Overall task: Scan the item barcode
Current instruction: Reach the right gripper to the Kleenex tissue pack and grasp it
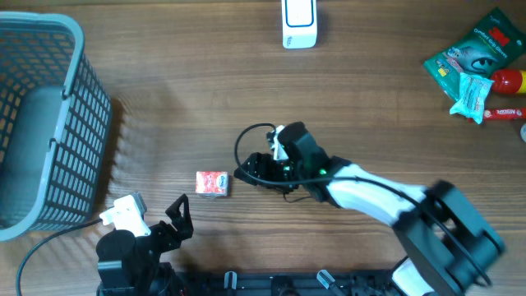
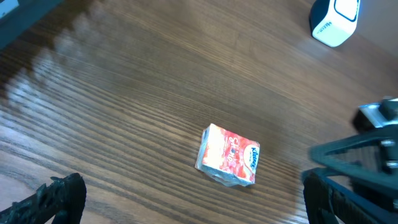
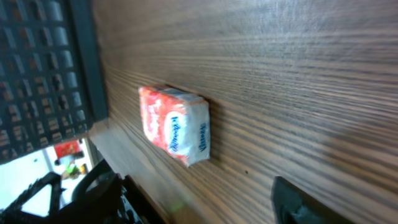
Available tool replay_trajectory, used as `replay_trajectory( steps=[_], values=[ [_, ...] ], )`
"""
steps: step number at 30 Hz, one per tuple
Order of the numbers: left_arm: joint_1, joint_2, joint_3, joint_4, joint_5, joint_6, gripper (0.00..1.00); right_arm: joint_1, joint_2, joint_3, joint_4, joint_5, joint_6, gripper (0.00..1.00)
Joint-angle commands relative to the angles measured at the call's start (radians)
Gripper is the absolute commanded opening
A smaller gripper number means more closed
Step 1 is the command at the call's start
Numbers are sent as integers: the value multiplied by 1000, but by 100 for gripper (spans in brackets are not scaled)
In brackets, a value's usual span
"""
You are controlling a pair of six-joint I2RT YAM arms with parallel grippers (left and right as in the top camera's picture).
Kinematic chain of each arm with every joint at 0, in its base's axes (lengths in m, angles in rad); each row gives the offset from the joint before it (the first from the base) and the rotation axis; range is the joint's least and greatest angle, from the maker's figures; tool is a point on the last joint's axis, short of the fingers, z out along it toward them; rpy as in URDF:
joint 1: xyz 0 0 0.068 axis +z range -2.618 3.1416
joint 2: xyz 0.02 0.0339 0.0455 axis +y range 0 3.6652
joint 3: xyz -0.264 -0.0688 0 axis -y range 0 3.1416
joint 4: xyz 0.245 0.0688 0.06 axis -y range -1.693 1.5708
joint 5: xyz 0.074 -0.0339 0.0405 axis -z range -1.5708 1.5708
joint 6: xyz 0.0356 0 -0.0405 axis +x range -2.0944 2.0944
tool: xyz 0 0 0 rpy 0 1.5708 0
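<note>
The item, a small red and white pack (image 1: pixel 212 182), lies flat on the wooden table. It also shows in the left wrist view as the pack (image 2: pixel 228 155) and in the right wrist view as the pack (image 3: pixel 175 124). A white and blue barcode scanner (image 1: pixel 299 23) stands at the far edge, also seen as the scanner (image 2: pixel 336 22). My right gripper (image 1: pixel 249 173) sits low just right of the pack, open, with nothing between its jaws; one finger (image 3: pixel 301 202) shows. My left gripper (image 2: pixel 193 211) is open near the front edge, a short way from the pack.
A grey mesh basket (image 1: pixel 78 49) fills the left side. Packets and a red bottle (image 1: pixel 511 80) lie at the far right. A black cable (image 1: pixel 242 140) loops above the right gripper.
</note>
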Motion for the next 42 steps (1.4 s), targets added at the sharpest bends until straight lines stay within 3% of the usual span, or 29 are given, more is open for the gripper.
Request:
replay_trajectory(
  steps=[1,9,19,23,29,34,38,42],
  values=[
    [-4,-6,1,3,12,-6,100,26,73,67,3,-96,-6,70],
    [-4,-6,1,3,12,-5,100,89,87,110,0,3,40,70],
    [-4,-6,1,3,12,-5,100,156,166,172,-2,149,41,63],
    [-4,-6,1,3,12,-6,100,160,243,243,-72,149,37,55],
    [-4,-6,1,3,12,-6,100,159,290,277,-143,196,32,32],
    [-4,-6,1,3,12,-5,100,119,284,277,-151,76,-189,5],
    [-4,-6,1,3,12,-5,100,19,246,277,-210,-33,-408,5],
    [-4,-6,1,3,12,-5,100,-116,163,286,-381,-90,-832,5]
  ],
)
